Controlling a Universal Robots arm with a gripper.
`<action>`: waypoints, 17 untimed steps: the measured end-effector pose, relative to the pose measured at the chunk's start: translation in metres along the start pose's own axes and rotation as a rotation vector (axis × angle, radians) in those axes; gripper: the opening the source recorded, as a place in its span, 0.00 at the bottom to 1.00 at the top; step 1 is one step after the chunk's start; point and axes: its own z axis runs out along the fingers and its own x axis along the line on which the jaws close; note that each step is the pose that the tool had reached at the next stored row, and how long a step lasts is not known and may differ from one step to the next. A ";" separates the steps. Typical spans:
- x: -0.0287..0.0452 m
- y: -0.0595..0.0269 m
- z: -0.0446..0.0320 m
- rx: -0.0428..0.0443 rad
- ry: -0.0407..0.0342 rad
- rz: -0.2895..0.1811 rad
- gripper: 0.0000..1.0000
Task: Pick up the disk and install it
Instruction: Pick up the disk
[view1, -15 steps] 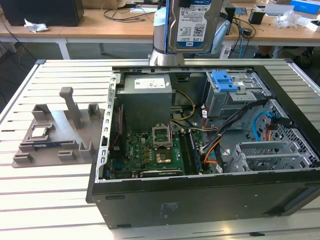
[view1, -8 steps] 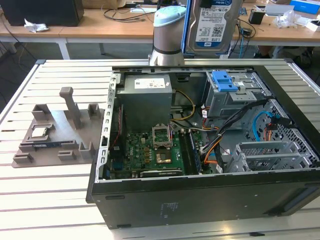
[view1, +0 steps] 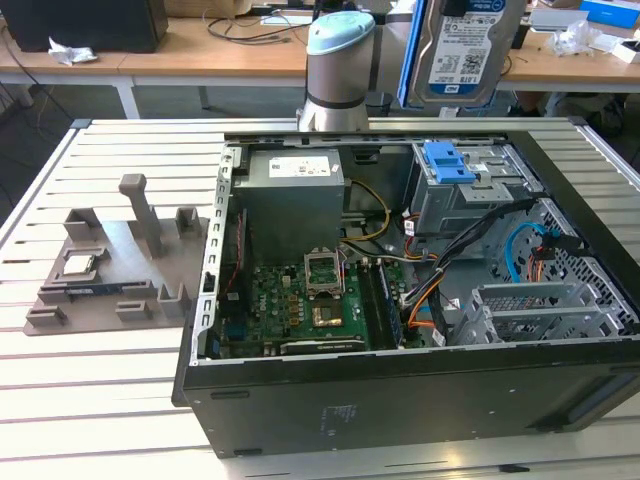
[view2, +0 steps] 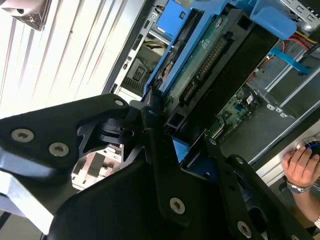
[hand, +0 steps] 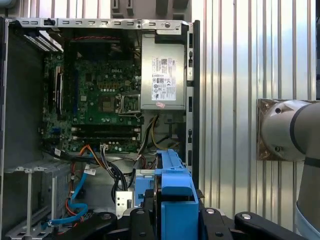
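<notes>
The disk (view1: 465, 45) hangs upright above the back edge of the open computer case (view1: 380, 400), its white-and-blue label facing the exterior camera and its blue carrier along one side. In the second wrist view my gripper (view2: 176, 136) is shut on the disk (view2: 200, 65), seen edge-on with its green circuit board and blue carrier showing. In the first wrist view the disk's blue carrier (hand: 172, 192) sits between the black fingers (hand: 142, 220) of the gripper (hand: 174, 216), over the case's drive-bay end.
Below the disk stands a grey drive cage with a blue latch (view1: 447, 162). The case also holds a power supply (view1: 293, 190), motherboard (view1: 300, 300) and cables. A grey fixture plate (view1: 110, 285) lies on the exterior view's left. A person's hand (view2: 302, 167) rests by the case.
</notes>
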 end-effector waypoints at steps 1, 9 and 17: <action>0.0001 -0.0027 -0.0001 0.0000 0.0000 0.000 0.36; 0.0218 -0.0117 -0.0002 -0.0002 -0.0001 0.001 0.36; 0.0508 -0.0119 0.0000 -0.0002 -0.0001 0.001 0.36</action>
